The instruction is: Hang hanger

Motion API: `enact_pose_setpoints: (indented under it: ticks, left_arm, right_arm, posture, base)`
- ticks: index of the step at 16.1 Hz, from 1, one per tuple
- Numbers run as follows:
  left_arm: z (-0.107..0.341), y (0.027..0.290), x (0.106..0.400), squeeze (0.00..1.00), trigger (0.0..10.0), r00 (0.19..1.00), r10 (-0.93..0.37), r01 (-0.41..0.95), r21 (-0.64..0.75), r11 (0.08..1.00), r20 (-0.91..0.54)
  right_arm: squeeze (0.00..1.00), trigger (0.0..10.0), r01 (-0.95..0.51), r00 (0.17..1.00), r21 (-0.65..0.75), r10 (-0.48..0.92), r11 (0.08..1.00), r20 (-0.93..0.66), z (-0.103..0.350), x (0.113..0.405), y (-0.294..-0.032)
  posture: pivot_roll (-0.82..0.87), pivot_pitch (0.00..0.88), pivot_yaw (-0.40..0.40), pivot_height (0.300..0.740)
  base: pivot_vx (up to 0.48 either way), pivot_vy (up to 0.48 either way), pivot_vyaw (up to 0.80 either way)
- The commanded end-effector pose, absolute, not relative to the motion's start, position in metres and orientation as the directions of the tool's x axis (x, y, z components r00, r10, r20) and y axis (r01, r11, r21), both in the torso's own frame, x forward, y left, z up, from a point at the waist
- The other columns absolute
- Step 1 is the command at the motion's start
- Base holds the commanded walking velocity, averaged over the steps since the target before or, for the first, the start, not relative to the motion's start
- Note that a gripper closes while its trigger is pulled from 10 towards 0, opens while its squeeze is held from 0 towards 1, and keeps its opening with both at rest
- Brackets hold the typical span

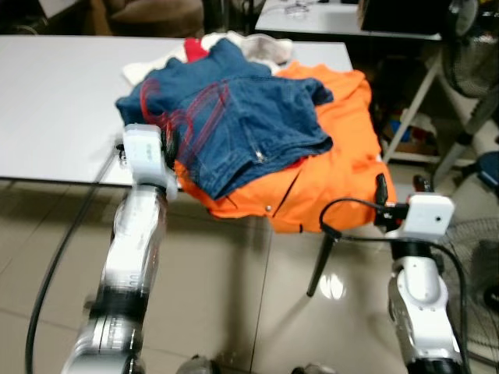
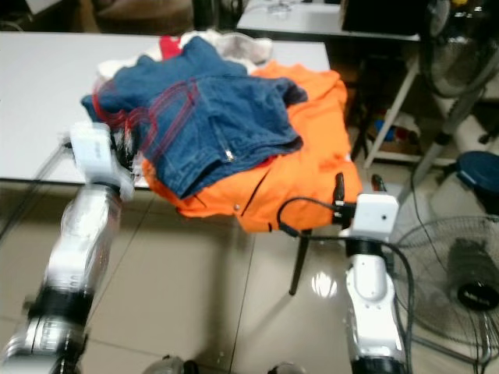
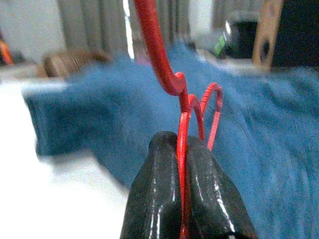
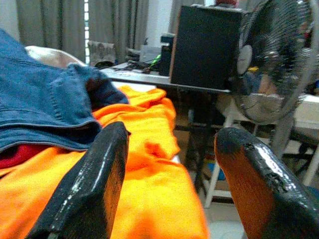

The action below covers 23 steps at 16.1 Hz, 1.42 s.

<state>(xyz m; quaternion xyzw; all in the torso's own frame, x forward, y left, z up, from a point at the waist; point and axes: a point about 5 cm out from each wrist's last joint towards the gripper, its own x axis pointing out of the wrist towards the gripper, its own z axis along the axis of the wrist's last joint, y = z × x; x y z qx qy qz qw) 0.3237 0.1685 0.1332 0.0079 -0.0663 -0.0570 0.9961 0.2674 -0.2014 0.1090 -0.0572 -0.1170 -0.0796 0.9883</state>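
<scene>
My left gripper (image 3: 182, 164) is shut on a red wire hanger (image 3: 160, 59), whose hook rises above the fingertips. In the head views the hanger (image 1: 191, 117) is a blur of red lines over a blue denim garment (image 1: 249, 117) at the near edge of the white table (image 1: 54, 101). The left wrist (image 1: 145, 156) is just left of the garment. Under the denim lies an orange garment (image 1: 343, 140) that hangs over the table's corner. My right gripper (image 4: 169, 164) is open and empty, low at the right (image 1: 400, 187), beside the orange cloth's hanging edge.
White and red cloth (image 1: 195, 51) lies behind the denim. A standing fan (image 1: 472, 31) and a black box (image 4: 205, 45) on a second table are at the right. Another fan (image 2: 460, 273) lies on the tiled floor near my right arm. A black table leg (image 1: 321, 261) slants below the orange cloth.
</scene>
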Motion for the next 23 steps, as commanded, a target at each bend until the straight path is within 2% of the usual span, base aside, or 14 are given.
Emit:
enact_pose_setpoints:
  ticks: [1,4,7,9,12,17,21,23]
  left_arm:
    - [0.145,0.164,0.326,0.0,10.0,0.976,-0.149,0.147,0.024,0.989,0.156]
    - [0.156,0.158,0.336,0.0,10.0,0.983,-0.109,0.114,-0.021,0.993,0.148]
    - [0.16,0.156,0.334,0.0,10.0,0.981,-0.117,0.119,0.002,0.993,0.158]
    - [0.171,0.148,0.33,0.0,10.0,0.967,-0.152,0.146,0.043,0.988,0.206]
    - [0.196,0.149,0.331,0.0,10.0,0.949,-0.094,0.091,0.022,0.996,0.302]
    - [0.225,0.142,0.326,0.0,10.0,0.909,-0.111,0.1,0.047,0.994,0.401]
    - [0.236,0.142,0.324,0.0,10.0,0.895,-0.119,0.108,0.051,0.993,0.43]
    - [0.234,0.144,0.326,0.0,10.0,0.901,-0.13,0.119,0.051,0.992,0.414]
  right_arm:
    - [0.0,10.0,0.157,0.965,-0.088,-0.134,0.984,0.226,0.108,0.27,-0.198]
    - [0.0,10.0,0.122,0.974,-0.099,-0.099,0.988,0.206,0.105,0.272,-0.194]
    - [0.0,10.0,0.123,0.976,-0.098,-0.102,0.988,0.194,0.103,0.273,-0.196]
    - [0.0,10.0,0.12,0.976,-0.099,-0.099,0.988,0.194,0.104,0.276,-0.197]
    - [0.0,10.0,0.114,0.972,-0.119,-0.085,0.986,0.22,0.112,0.281,-0.202]
    - [0.0,10.0,0.074,0.964,-0.149,-0.033,0.986,0.265,0.127,0.289,-0.202]
    - [0.0,10.0,-0.082,0.978,-0.153,0.109,0.985,0.178,0.126,0.285,-0.211]
    - [0.0,10.0,-0.181,0.978,-0.074,0.188,0.981,0.087,0.114,0.278,-0.217]
  posture:
    - [-0.04,0.039,0.046,0.74]
    - [-0.04,0.041,0.02,0.74]
    - [-0.03,0.047,0.011,0.74]
    - [-0.03,0.05,0.011,0.74]
    - [-0.02,0.052,0.011,0.74]
    - [-0.01,0.052,0.005,0.74]
    - [-0.01,0.056,0.004,0.74]
    - [-0.01,0.054,0.002,0.74]
  base:
    - [0.0,0.0,0.0]
    - [0.48,0.0,0.0]
    - [0.48,0.0,0.0]
    - [0.48,0.0,0.0]
    - [0.48,0.0,0.0]
    - [0.445,0.0,0.0]
    - [0.0,0.0,0.0]
    - [0.0,0.0,0.0]
